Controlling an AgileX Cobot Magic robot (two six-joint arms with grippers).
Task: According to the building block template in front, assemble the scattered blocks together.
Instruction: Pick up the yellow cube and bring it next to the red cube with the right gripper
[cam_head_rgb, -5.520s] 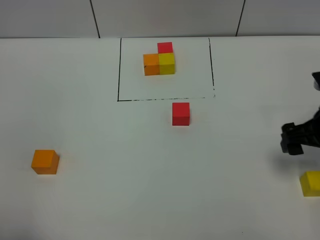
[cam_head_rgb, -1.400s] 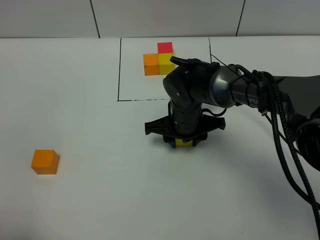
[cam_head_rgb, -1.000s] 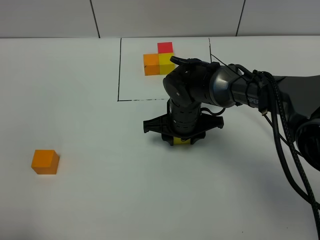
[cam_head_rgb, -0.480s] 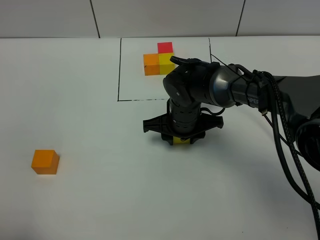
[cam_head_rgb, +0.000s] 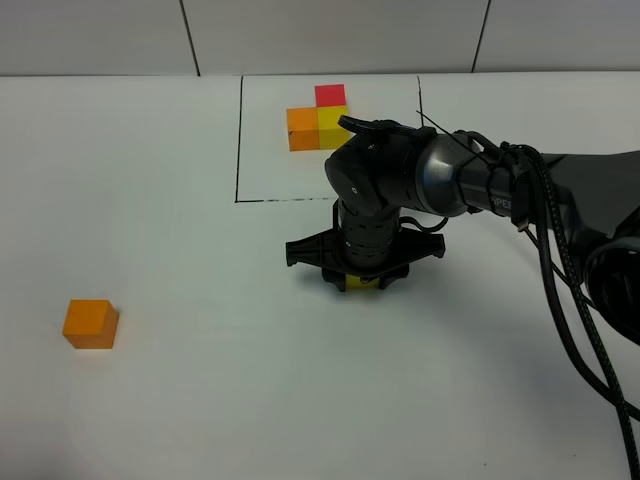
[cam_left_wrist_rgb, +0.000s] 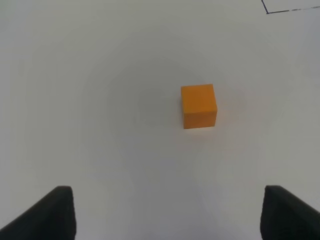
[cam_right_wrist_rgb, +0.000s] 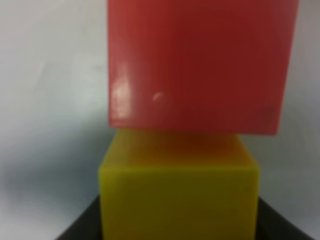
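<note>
The template, a red (cam_head_rgb: 330, 94), an orange (cam_head_rgb: 302, 128) and a yellow block (cam_head_rgb: 334, 125), sits in the outlined square at the back. My right gripper (cam_head_rgb: 362, 278) reaches to the table's middle, shut on the loose yellow block (cam_head_rgb: 362, 284). In the right wrist view the yellow block (cam_right_wrist_rgb: 179, 195) sits between dark fingers (cam_right_wrist_rgb: 82, 231) and touches the loose red block (cam_right_wrist_rgb: 200, 65). In the exterior view the arm hides that red block. The loose orange block (cam_head_rgb: 90, 323) lies at the front left. My left gripper (cam_left_wrist_rgb: 167, 210) hangs open near the orange block (cam_left_wrist_rgb: 199, 105).
The black outline of the template square (cam_head_rgb: 237, 150) has its front edge just behind my right wrist. The right arm and its cables (cam_head_rgb: 560, 270) stretch across the right half of the table. A corner of the outline shows in the left wrist view (cam_left_wrist_rgb: 280, 10).
The right arm came in from the right edge with the yellow block, brought it to the red block, and over the last second has stayed almost still there. The orange block has not moved.
</note>
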